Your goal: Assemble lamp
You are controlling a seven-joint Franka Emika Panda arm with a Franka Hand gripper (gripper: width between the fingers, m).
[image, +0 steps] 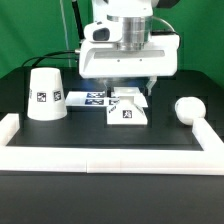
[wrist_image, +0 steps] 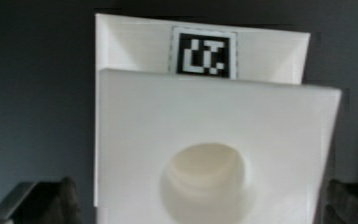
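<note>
The tall lamp base stands at the table's middle, tag facing the front. My gripper hangs right over it. In the wrist view the base fills the picture, with its tag at one end and its round socket between my fingers. My gripper is open, one dark finger on each side of the base, close to its edges. The cone shade stands at the exterior view's left. The round-headed bulb lies at the exterior view's right.
The marker board lies flat just behind the base, toward the shade. A low white wall borders the black table along the front and both sides.
</note>
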